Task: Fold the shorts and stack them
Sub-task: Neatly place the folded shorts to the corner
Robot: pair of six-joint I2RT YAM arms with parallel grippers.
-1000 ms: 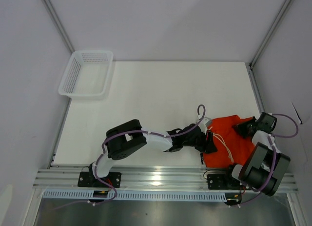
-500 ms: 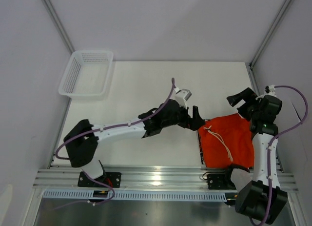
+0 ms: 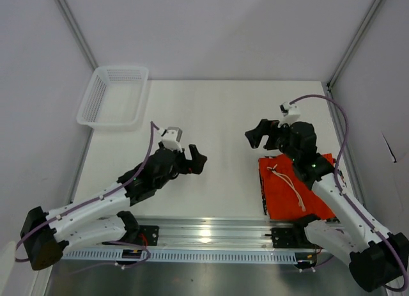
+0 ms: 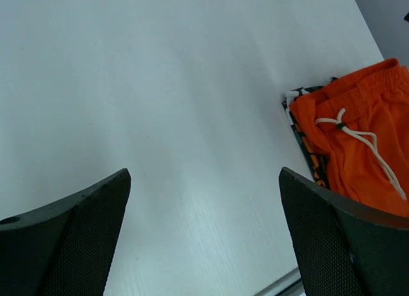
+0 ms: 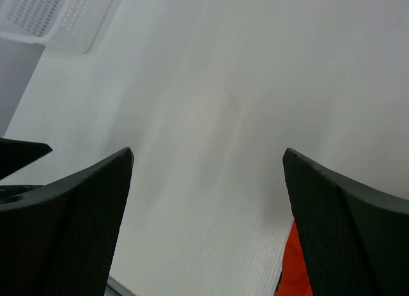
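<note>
The plain orange shorts [image 3: 305, 188] lie folded at the table's near right, white drawstring [image 3: 289, 185] on top. They rest on the patterned shorts [image 3: 262, 188], of which only bits of the edges show. In the left wrist view the orange shorts [image 4: 374, 126] and the patterned edge [image 4: 305, 137] sit at the right. My left gripper [image 3: 195, 159] hovers open over bare table left of the pile, nothing between its fingers [image 4: 67, 241]. My right gripper [image 3: 261, 136] hangs open just beyond the pile's far left corner, empty; a strip of orange shorts [image 5: 291, 270] shows by its right finger.
A white mesh basket [image 3: 114, 96] stands at the far left corner, also in the right wrist view as the basket [image 5: 57, 15]. Metal rails [image 3: 211, 235] run along the near edge. Grey walls close in the table on three sides.
Both grippers have let go of the orange shorts and opened. The left arm swung left, away from the pile. The right arm lifted and moved toward the table's middle.
</note>
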